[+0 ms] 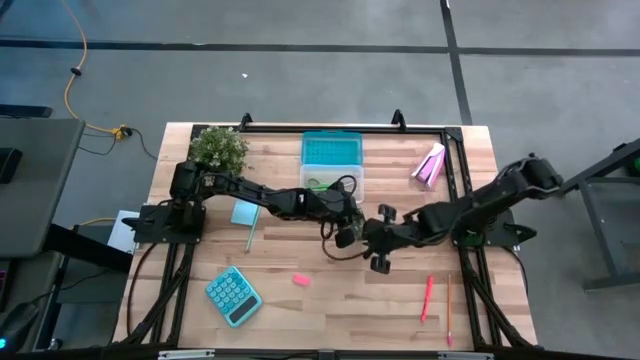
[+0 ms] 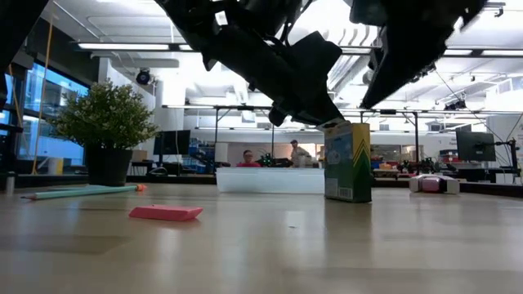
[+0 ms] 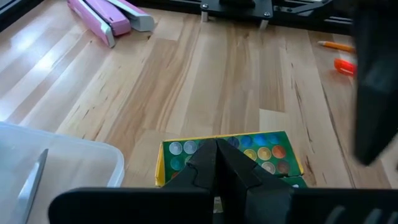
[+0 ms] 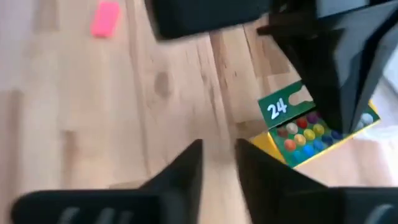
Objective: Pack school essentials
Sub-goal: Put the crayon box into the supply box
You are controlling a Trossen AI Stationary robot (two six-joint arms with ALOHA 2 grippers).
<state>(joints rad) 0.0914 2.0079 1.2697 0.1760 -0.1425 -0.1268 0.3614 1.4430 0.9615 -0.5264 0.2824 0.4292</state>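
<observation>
Left pincer point(image 3: 216, 163) clamped on upright crayon box point(image 2: 347, 161)
Right pincer point(image 4: 217, 163), empty, fingers parted, crowds close; a bump could topple the box short of the clear bin point(image 1: 335, 180)

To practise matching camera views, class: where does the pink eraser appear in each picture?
High view: pink eraser lower centre.
Low view: pink eraser at left.
Left wrist view: not in it.
Right wrist view: pink eraser beyond the fingers.
Shared landmark: crayon box.
</observation>
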